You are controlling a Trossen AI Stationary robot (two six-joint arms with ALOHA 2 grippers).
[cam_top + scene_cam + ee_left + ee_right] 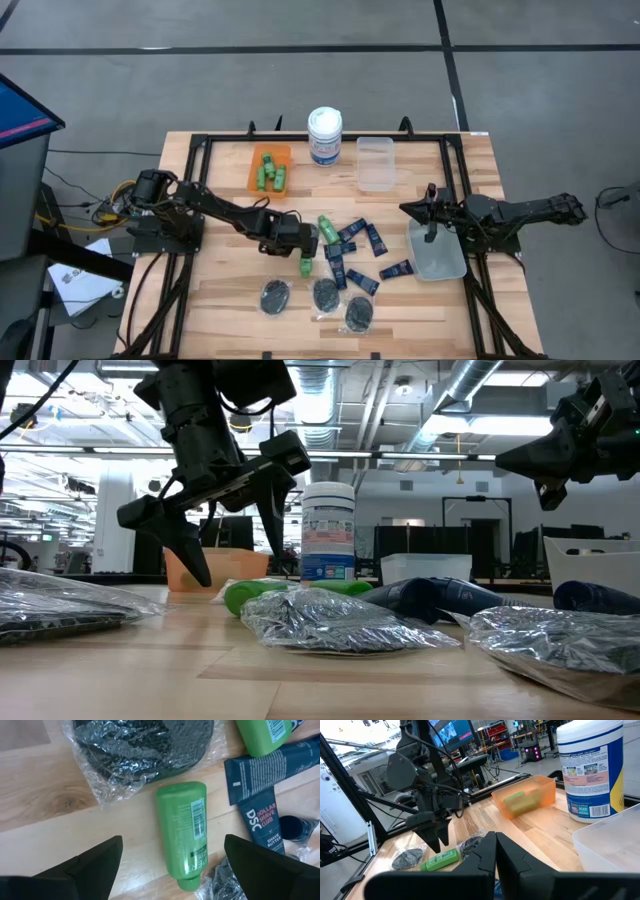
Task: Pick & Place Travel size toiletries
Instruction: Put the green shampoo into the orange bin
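My left gripper (304,250) is open and hovers just above a bright green bottle (182,832) lying flat on the table, one finger on each side of it, apart from it. A second green bottle (328,228), several navy tubes (362,282) and three black discs in clear packets (325,293) lie around it. More green bottles sit in the orange bin (270,168). My right gripper (495,845) is shut and empty, held above the far edge of a clear bin (437,250) on the table's right side.
A large white canister with a blue label (324,135) stands at the far edge, with a second clear bin (376,163) to its right. A black frame (200,140) runs around the table. Bare wood shows at the near left (210,300).
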